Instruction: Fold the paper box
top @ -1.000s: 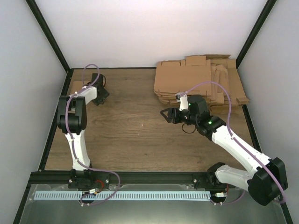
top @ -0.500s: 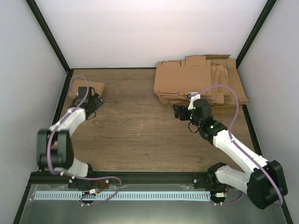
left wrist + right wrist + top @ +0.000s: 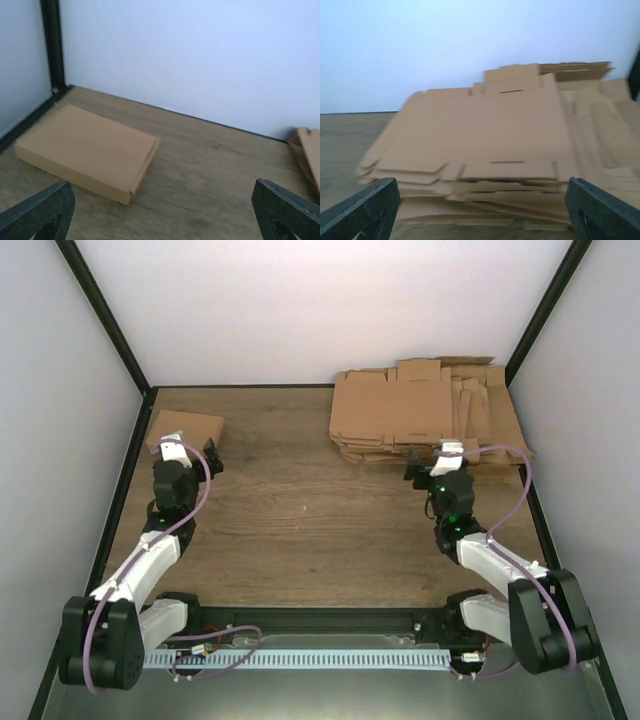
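Since a second ago both arms have folded back toward their bases, and both sets of jaws have spread wider. Top view: the left gripper [image 3: 195, 452] sits just short of the shallow closed brown cardboard mailer box [image 3: 186, 428], which lies at 10 o'clock on the brown wooden table [image 3: 300, 530], tucked into the far-left corner, probably set aside as finished. The right gripper [image 3: 430, 460] points at 12 o'clock toward the untidy pile of flat brown cardboard blanks [image 3: 430, 410], which lies at 1 o'clock. Left wrist view: the box [image 3: 85, 150] lies flat with its lid down, apart from the fingers [image 3: 40, 212]. The jaws stand wide with nothing between them. Right wrist view: blurred, the pile [image 3: 490, 145] fills the frame straight ahead. The right gripper's fingers [image 3: 362, 210] are spread apart and empty, likely lined up to draw the next blank.
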`<state>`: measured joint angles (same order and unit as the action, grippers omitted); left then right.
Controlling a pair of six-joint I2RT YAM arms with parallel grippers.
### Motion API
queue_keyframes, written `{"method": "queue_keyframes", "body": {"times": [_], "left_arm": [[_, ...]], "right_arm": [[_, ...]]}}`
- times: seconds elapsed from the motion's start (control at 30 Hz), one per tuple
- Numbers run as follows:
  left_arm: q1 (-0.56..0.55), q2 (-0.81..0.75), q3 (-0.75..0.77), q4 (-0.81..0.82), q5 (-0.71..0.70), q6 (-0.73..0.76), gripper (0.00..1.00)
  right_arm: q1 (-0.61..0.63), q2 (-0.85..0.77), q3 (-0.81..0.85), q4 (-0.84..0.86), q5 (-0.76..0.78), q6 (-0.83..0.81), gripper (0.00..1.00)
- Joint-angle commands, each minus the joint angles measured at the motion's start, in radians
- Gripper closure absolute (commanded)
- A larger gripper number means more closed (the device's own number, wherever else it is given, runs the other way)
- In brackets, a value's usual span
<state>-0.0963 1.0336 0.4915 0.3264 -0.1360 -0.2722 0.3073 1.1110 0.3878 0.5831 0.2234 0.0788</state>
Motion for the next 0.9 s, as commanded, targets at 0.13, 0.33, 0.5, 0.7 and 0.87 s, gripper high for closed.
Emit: {"method": "queue_keyframes", "body": {"times": [0.13,0.33,0.5,0.7,0.87], "left_arm": [[0.016,0.239,-0.061,0.374,-0.185,0.156,0.00],[0.062,0.326,-0.046,0.441,-0.084,0.209,0.00],[0.084,0.320,-0.056,0.454,-0.038,0.203,0.00],[0.082,0.266,-0.095,0.429,-0.030,0.196,0.00],[0.081,0.327,-0.162,0.508,0.016,0.181,0.00]], "right_arm": [[-0.207,0.185,-0.077,0.375,-0.207,-0.090,0.06],[-0.275,0.270,-0.027,0.338,-0.372,-0.103,0.02],[-0.301,0.428,-0.159,0.693,-0.391,-0.081,0.00],[-0.301,0.418,-0.133,0.619,-0.345,-0.064,0.00],[-0.301,0.421,-0.130,0.620,-0.346,-0.063,0.00]]}}
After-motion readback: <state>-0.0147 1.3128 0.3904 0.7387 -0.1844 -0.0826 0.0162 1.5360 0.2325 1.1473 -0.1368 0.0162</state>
